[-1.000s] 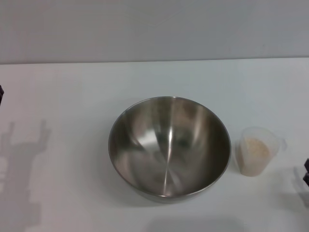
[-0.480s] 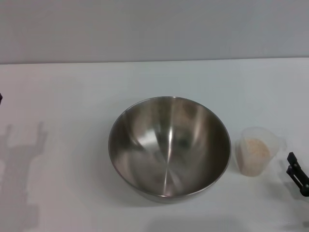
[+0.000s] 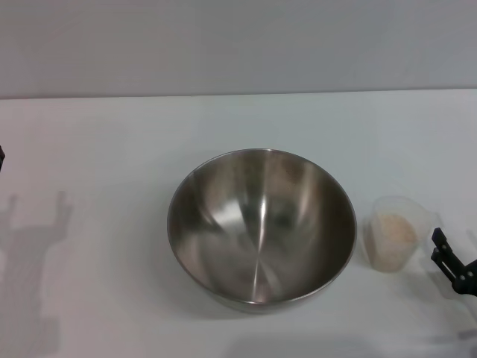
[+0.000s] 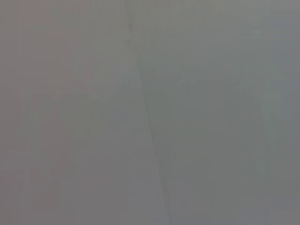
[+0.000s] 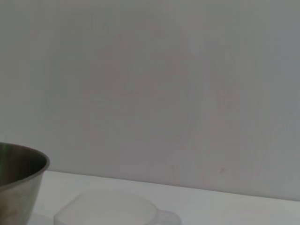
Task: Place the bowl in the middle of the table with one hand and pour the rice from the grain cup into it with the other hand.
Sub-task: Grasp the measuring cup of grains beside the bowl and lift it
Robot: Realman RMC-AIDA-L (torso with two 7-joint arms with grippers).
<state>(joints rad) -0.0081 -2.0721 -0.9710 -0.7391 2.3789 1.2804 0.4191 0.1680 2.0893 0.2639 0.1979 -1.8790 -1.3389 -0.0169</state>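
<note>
Translucent plastic makes up the grain cup (image 3: 396, 233), which stands upright on the table (image 3: 112, 149) just right of the bowl (image 3: 261, 227), close to its rim but apart from it. The cup looks light and thin-walled, probably a little flexible, so a firm but not crushing hold across its upper body seems wisest, with the pouring lip left free and turned toward the bowl. Rice (image 3: 393, 227) fills its lower part as a pale heap; the grains are loose and would likely spill if the cup were tipped too soon.

The stainless-steel bowl sits near the middle of the table, wide, rigid and empty, its brushed inside bare. It looks smooth and slippery, with the rim the only real place to pinch; judged by its position, it seems already placed.

The right gripper (image 3: 447, 261) is low at the right edge, just right of the cup and not touching it; its fingers are spread. The right wrist view shows the cup's rim (image 5: 110, 208) close below, beside the bowl's side (image 5: 18, 180). The left gripper is barely visible at the far left edge.
</note>
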